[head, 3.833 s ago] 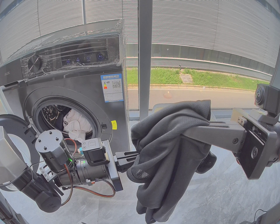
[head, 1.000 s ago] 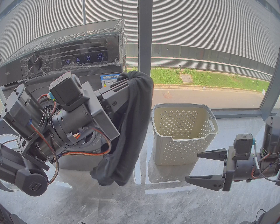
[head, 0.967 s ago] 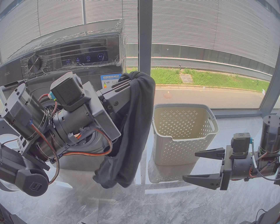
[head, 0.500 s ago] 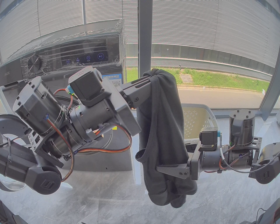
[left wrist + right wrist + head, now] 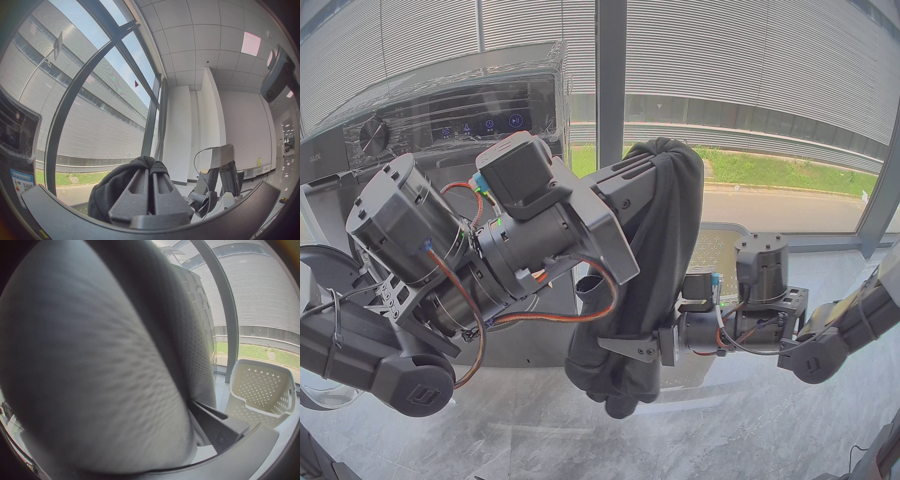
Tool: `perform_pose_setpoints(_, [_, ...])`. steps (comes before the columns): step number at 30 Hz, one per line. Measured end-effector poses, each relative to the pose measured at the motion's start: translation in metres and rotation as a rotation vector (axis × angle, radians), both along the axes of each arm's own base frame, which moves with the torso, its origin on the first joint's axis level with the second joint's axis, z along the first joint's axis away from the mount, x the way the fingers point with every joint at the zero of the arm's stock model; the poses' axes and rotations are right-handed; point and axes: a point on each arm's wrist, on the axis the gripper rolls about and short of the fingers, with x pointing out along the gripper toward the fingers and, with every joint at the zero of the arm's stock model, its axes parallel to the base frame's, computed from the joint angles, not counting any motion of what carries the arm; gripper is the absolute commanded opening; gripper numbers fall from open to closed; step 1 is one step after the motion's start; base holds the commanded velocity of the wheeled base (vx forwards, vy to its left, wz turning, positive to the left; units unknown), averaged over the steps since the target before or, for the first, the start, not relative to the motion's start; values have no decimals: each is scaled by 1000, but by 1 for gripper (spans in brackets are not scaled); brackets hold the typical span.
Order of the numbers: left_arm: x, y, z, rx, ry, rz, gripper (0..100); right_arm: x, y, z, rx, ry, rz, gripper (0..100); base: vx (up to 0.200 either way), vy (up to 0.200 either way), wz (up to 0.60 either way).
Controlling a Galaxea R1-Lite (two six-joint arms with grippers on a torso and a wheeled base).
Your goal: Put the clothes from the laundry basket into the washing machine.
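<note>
Beside the washing machine (image 5: 456,106), your left jaws are clenching the top fold of the dark grey garment (image 5: 675,206), which is hanging in mid-air; your right jaws are meeting its lower half, clamped or not I cannot tell; be gathering that tail before swinging drumward.

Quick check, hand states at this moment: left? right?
Left hand: closed, pinching the dark garment.
Right hand: cannot be told; it is at the garment's lower part, partly hidden by cloth.
</note>
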Motion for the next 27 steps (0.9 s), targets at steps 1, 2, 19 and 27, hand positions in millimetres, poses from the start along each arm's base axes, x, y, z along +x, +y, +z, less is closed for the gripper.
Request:
perform_pose_setpoints(1, [0,-1,0,-2,0,0,0,4,3,-2,2,-2,2,100,0,0,0])
perform_pose_setpoints(2, [0,-1,1,-3,0,0,0,8,7,-4,4,-4,4,100,0,0,0])
perform_pose_setpoints(19, [0,-2,3,-12,-5,2,0,42,30,-39,42,-5,-11,0,0,0,0])
perform_pose_setpoints(27, [2,-2,3,-14,0,14,0,43,30,-40,47,-11,-13,0,0,0,0])
